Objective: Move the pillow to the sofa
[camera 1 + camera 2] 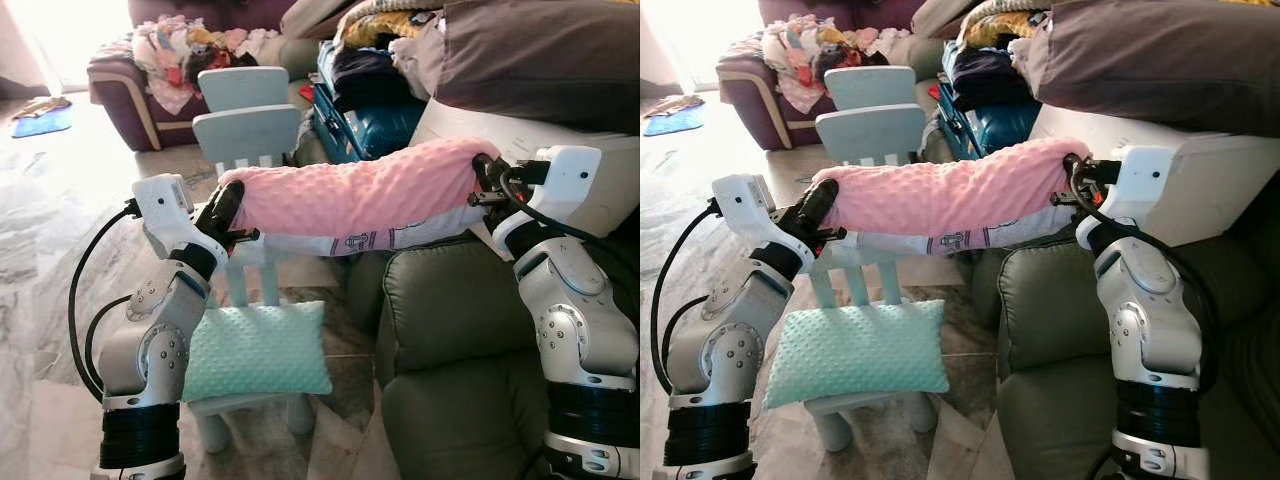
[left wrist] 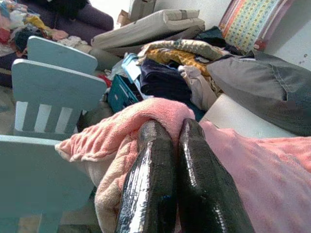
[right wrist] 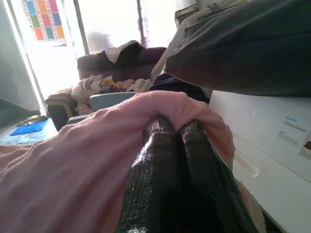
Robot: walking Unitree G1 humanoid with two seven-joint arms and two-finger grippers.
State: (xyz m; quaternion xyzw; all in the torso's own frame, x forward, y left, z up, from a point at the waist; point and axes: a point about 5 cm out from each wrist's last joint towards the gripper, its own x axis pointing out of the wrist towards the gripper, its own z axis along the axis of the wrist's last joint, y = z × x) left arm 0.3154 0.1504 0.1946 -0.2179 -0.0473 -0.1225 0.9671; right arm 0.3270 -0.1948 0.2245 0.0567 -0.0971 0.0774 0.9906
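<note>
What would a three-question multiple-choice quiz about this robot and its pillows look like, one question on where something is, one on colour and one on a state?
1. Where does the mint pillow lie?
A. on the seat of the pale blue chair
B. on the green sofa
C. on the white box

2. What colour is the pillow that the robot holds up?
A. grey
B. yellow
C. pink

3. How is that pillow held?
A. by the left gripper alone
B. at each end, by a gripper shut on it
C. it rests on the floor

Key: 1 A, the mint pillow sits on the chair seat below the arms. 2 C, the pink pillow stretches between the arms. 3 B, the left gripper and the right gripper each pinch the fabric of one end.
</note>
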